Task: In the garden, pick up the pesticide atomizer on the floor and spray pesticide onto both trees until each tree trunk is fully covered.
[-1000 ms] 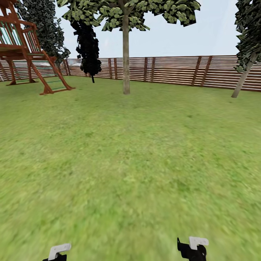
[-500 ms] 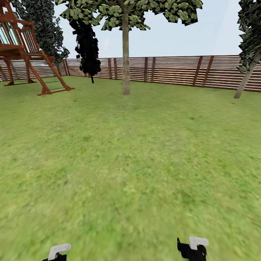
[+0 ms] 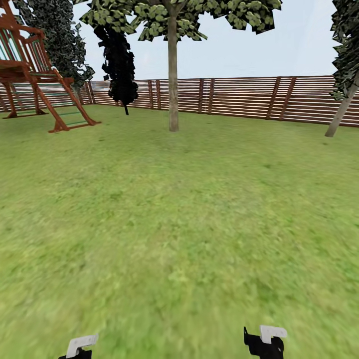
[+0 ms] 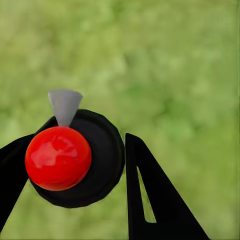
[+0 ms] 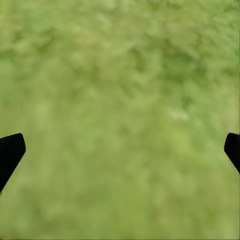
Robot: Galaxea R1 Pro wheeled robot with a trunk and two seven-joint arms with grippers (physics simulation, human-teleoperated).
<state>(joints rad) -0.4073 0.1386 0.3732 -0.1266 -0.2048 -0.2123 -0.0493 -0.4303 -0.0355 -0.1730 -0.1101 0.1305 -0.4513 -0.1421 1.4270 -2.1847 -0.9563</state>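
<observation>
Sitting between the left gripper (image 4: 75,170) fingers (image 4: 150,200), the pesticide atomizer (image 4: 75,157), dark body w/ red top and grey nozzle, is clamped over blurred lawn (image 3: 179,224). Right gripper (image 5: 120,150) spread wide, nothing betw. its tips, grass below. Ahead, one tree (image 3: 173,75) w/ pale trunk stands on the lawn near the slat fence (image 3: 239,97); black cone tree (image 3: 119,60) and wooden play frame (image 3: 35,75) toward the lawn's far left.

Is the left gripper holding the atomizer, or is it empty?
Holding it: the left gripper has black fingers on both sides of the red-topped pesticide atomizer.
</observation>
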